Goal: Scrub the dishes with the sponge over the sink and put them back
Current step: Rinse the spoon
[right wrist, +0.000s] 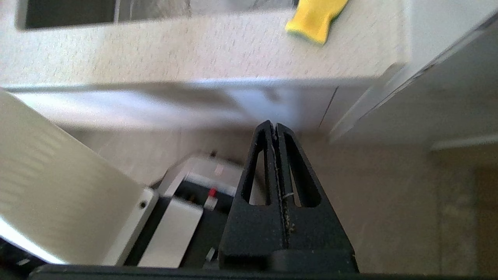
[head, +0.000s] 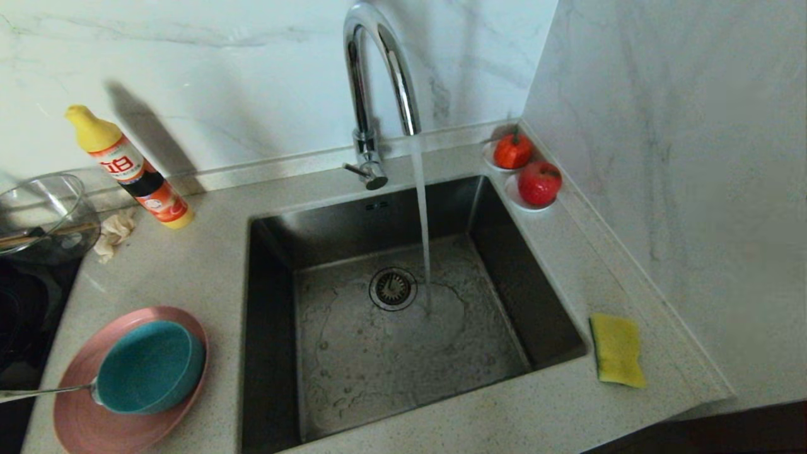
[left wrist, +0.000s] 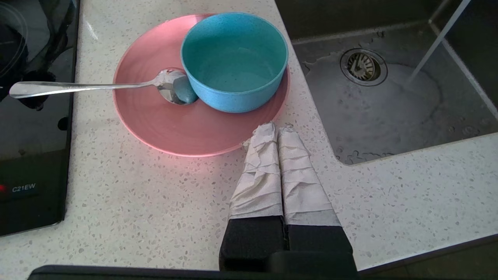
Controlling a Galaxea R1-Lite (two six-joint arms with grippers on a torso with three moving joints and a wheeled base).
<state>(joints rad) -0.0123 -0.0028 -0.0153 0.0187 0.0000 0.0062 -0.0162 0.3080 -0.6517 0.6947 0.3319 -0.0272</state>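
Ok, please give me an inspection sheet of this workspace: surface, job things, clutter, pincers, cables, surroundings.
Surface: speckled countertop, sink set in, tap running.
Job's things: teal bowl and spoon on pink plate, left of sink; sponge on the right, yellow face up.
Clutter: detergent bottle, beige cloth scrap, glass bowl, two red fruits on saucers.
Pincers: left pincer shut, empty, near plate; right pincer shut, empty, below counter edge.
Cables: nothing seen.
Surroundings: marble walls, black cooktop.

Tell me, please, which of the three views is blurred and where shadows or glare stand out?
Right wrist view: smeared throughout, the sponge soft-edged. Head view: sharp, the detergent bottle throwing a dark shadow on the wall, highlights on the tap. Left wrist view: crisp, glare on the spoon.
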